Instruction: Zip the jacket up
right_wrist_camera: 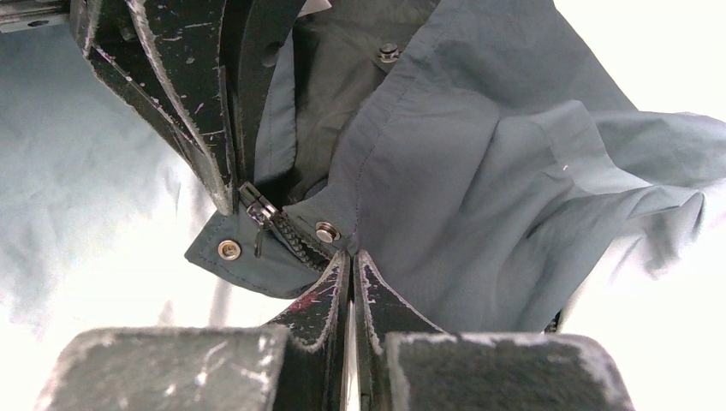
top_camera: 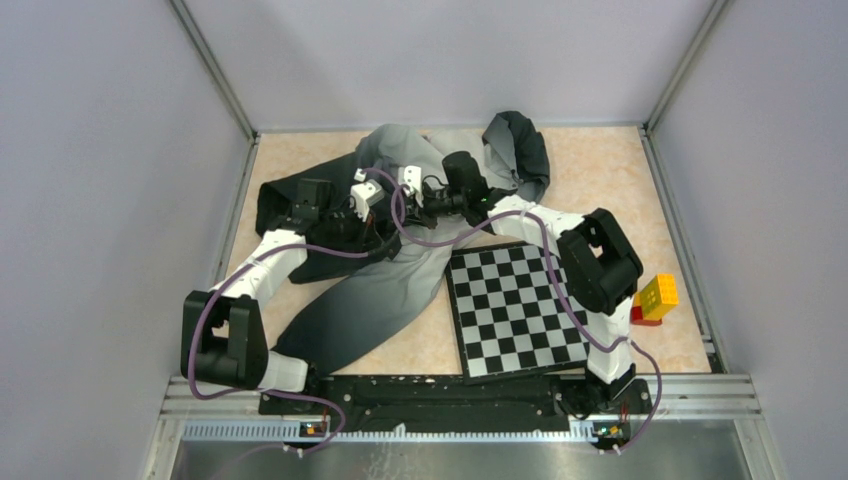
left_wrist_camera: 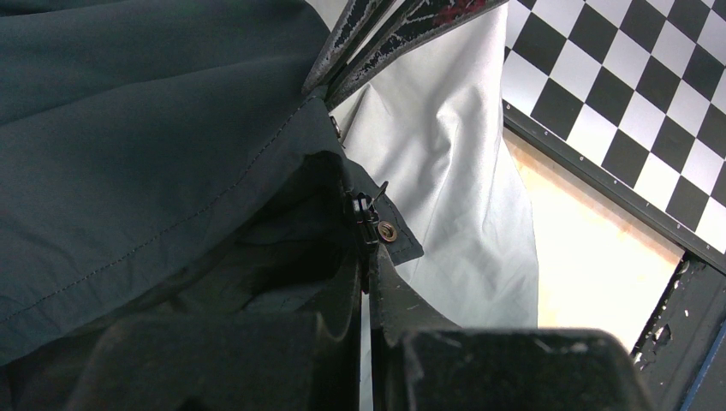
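The jacket [top_camera: 380, 290] lies spread on the table, light grey at the back fading to charcoal at the front. Both grippers meet over its dark hem corner near the middle back. My left gripper [top_camera: 376, 208] [left_wrist_camera: 368, 272] is shut on the jacket edge right at the zipper slider [left_wrist_camera: 362, 214], beside a brass snap [left_wrist_camera: 388, 231]. My right gripper [top_camera: 398, 200] [right_wrist_camera: 352, 257] is shut on the other hem edge, just below a silver snap [right_wrist_camera: 325, 231]. The right wrist view shows the slider [right_wrist_camera: 255, 208] and zipper teeth [right_wrist_camera: 295, 244] between the two grips.
A chessboard [top_camera: 515, 310] lies right of the jacket, one sleeve lying to its left; it also shows in the left wrist view [left_wrist_camera: 633, 94]. Yellow and red blocks [top_camera: 655, 298] sit at the right. Grey walls enclose the table on three sides.
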`<state>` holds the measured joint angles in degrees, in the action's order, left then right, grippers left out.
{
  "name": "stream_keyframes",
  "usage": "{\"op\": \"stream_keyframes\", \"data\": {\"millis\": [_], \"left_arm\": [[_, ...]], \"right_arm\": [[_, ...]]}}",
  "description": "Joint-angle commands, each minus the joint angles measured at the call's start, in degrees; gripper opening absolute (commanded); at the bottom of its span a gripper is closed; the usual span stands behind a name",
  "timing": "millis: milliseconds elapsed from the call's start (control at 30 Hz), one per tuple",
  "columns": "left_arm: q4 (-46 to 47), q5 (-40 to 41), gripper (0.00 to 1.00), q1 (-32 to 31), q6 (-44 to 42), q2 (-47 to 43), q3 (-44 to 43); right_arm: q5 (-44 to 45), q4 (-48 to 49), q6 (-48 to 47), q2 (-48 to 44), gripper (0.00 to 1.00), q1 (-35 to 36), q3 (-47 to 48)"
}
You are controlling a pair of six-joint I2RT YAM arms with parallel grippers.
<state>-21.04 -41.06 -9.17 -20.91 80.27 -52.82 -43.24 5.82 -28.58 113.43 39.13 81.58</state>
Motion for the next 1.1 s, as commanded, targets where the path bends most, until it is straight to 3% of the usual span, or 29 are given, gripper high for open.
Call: {"op": "stream_keyframes", "data": {"millis": [0, 1067], "left_arm": [[1.25, -0.29, 0.00, -0.06, 0.25, -1.53, -0.46], [1.63, -0.51, 0.00, -0.06, 0.56, -1.53, -0.42]], "right_arm": [[-0.79, 0.31, -1.06, 0.28, 0.00, 0.51, 3.09], [-2.09, -0.26, -1.51, 0.39, 0.00, 0.90, 3.45]]}}
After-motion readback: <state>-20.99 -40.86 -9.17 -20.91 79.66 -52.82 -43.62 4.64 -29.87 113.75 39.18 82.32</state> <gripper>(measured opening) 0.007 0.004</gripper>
